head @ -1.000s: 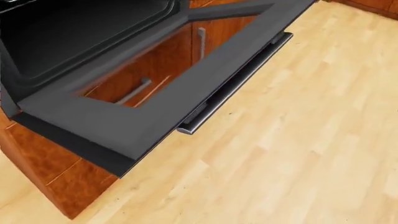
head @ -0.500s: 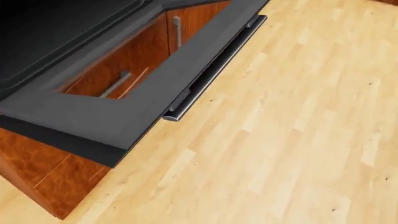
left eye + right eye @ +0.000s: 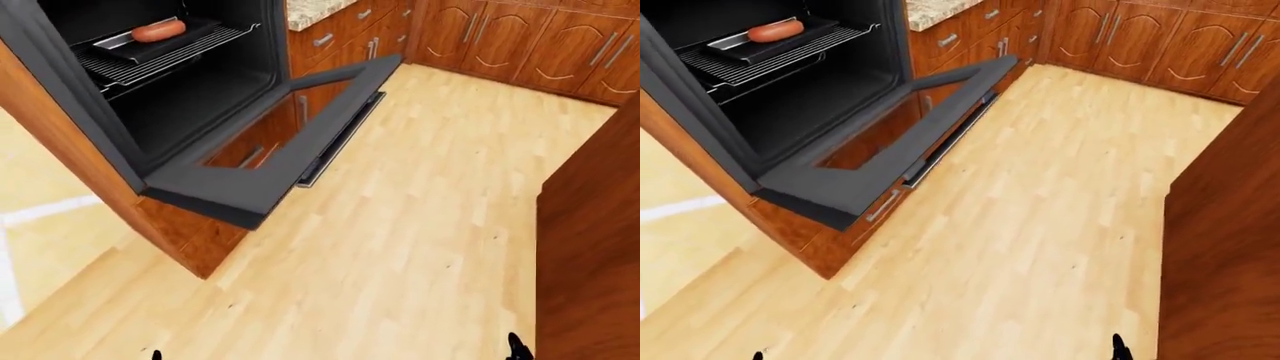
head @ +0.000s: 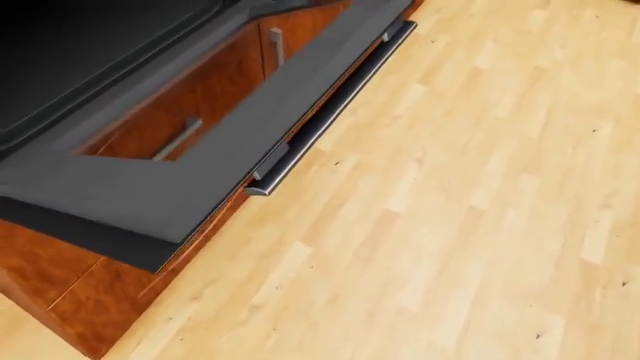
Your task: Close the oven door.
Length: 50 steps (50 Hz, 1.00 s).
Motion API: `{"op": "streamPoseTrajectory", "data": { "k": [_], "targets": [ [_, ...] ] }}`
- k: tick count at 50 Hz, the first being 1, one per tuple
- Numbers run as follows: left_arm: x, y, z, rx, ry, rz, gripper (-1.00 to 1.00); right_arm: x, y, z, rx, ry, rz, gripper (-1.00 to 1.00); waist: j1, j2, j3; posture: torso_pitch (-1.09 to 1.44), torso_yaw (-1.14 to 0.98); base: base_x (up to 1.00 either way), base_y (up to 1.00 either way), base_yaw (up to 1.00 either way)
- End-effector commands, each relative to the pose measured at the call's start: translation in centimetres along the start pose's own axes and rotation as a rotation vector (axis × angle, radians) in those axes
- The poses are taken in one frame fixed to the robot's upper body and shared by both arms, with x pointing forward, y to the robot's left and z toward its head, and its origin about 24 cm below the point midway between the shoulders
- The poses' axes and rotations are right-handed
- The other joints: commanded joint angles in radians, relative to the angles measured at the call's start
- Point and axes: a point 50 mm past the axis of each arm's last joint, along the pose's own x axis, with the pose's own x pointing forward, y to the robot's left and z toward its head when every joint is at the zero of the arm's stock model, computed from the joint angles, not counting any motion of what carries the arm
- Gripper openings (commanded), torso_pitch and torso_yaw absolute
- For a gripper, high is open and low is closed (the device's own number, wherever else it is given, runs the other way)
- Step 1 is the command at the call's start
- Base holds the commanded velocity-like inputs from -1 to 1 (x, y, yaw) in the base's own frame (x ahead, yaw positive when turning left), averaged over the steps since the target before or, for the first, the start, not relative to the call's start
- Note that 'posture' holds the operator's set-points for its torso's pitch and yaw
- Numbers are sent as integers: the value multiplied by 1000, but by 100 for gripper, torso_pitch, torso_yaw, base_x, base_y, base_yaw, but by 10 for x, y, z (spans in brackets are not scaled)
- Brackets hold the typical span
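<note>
At upper left: oven door (image 3: 262,161) lay fully open, handle (image 4: 325,112) along its right edge.
Floor room: bare wood floor (image 3: 420,225) spread right.
Fingers: cannot tell; only dark tips showed.

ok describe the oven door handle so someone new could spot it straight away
Find the open black oven at the left-eye view's upper left; its grey door hangs flat over the wood floor. The handle is the long dark bar along the door's outer edge, far longer than the short silver cabinet pulls.
</note>
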Motion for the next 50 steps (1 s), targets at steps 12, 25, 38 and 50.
{"op": "streamPoseTrajectory", "data": {
  "k": [12, 25, 38, 50],
  "targets": [
    [5, 9, 8, -4, -47, 39, 100, 3, -4, 8, -1, -43, -6, 100, -9, -89, 15, 0, 0, 0, 9, 0],
    [5, 10, 7, -5, -46, 40, 100, 4, -4, 9, 2, -43, -1, 100, -1, 69, -5, 0, 0, 0, 14, 0],
    [5, 10, 8, -5, -48, 39, 100, 3, -4, 8, 5, -38, 2, 100, 2, -45, 9, 0, 0, 0, 14, 0],
    [5, 9, 8, -6, -49, 38, 100, 3, -3, 8, 7, -36, 5, 100, -8, -46, 9, 0, 0, 0, 14, 0]
  ]
}}
